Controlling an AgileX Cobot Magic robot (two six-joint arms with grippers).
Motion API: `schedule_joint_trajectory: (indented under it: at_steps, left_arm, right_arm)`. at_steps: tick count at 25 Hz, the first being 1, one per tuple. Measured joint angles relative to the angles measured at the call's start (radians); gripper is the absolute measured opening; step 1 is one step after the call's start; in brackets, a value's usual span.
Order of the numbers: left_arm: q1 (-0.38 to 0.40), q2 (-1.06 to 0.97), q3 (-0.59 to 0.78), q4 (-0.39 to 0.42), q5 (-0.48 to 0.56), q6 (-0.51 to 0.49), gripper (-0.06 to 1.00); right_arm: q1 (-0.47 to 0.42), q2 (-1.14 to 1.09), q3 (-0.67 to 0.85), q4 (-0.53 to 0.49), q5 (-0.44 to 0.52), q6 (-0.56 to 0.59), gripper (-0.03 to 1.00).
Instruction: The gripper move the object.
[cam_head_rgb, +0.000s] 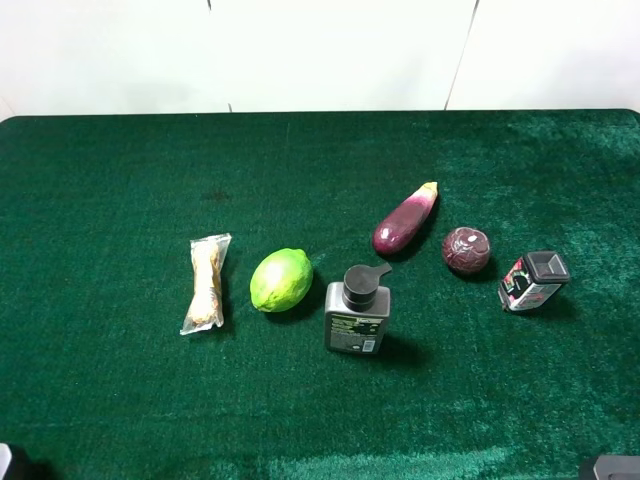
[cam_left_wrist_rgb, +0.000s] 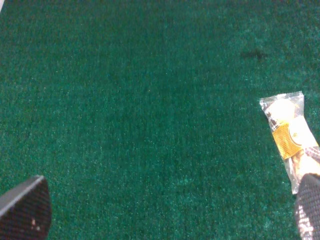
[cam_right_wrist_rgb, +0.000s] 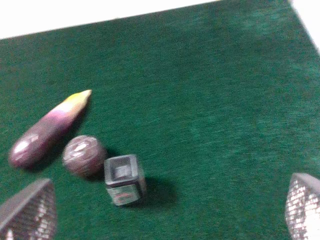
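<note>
While the object (cam_head_rgb: 533, 280) sits rightmost near the mat's (cam_head_rgb: 120, 400) right edge, both grippers' fingers (cam_right_wrist_rgb: 27, 212) (cam_left_wrist_rgb: 25, 210) gape wide — empty.

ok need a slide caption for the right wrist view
Open right pincer above green felt table, facing a small dark boxy container, round purple ball and purple plastic eggplant.

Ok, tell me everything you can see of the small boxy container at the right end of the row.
The small container is a dark boxy thing with a black square top and a red, white and green label on its side; the material is unclear. It sits on the green cloth, leaning in the high view. It is the rightmost item, just beyond the round purple ball, close to it but apparently not touching. Nothing grips it; the right claw is open and off it.
</note>
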Motion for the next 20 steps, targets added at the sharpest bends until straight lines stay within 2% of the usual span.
schedule_joint_trajectory:
  at_steps: [8,14,20]
  left_arm:
    - [0.000,0.000,0.000,0.000,0.000,0.000,0.99]
    - [0.000,0.000,0.000,0.000,0.000,0.000,0.99]
    - [0.000,0.000,0.000,0.000,0.000,0.000,0.99]
  right_arm:
    - [-0.156,-0.188,0.130,0.021,0.006,-0.061,0.70]
    - [-0.165,-0.189,0.219,0.034,-0.050,-0.065,0.70]
    - [-0.165,-0.189,0.233,0.039,-0.117,-0.087,0.70]
